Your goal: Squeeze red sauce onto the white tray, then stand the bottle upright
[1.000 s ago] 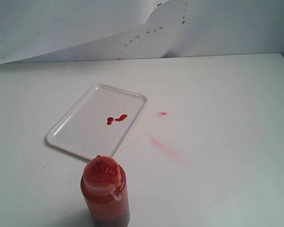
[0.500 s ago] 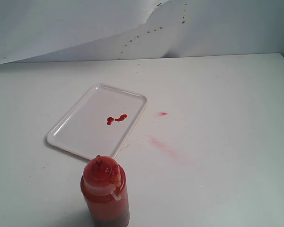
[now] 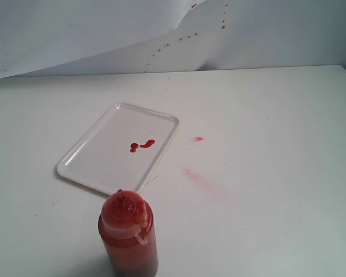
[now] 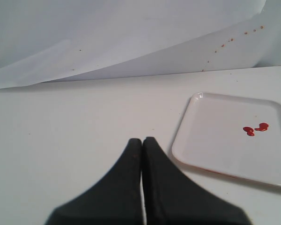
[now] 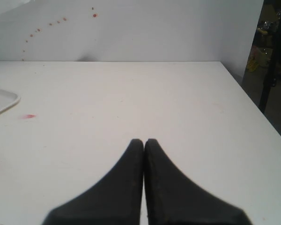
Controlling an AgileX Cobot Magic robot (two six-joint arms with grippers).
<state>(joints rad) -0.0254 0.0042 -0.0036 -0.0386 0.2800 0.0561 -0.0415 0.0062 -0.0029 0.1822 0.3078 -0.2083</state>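
Standing upright at the desk's edge nearest the exterior camera, the bottle has its nozzle on top and touches neither gripper. Just beyond it, toward the desk's middle, lies the white tray, with the red sauce as small blobs near its centre. A pale pink smear marks the desk beside the tray. The left gripper and right gripper have their jaws pressed together, holding nothing.

Closed left end effector held back from white tray
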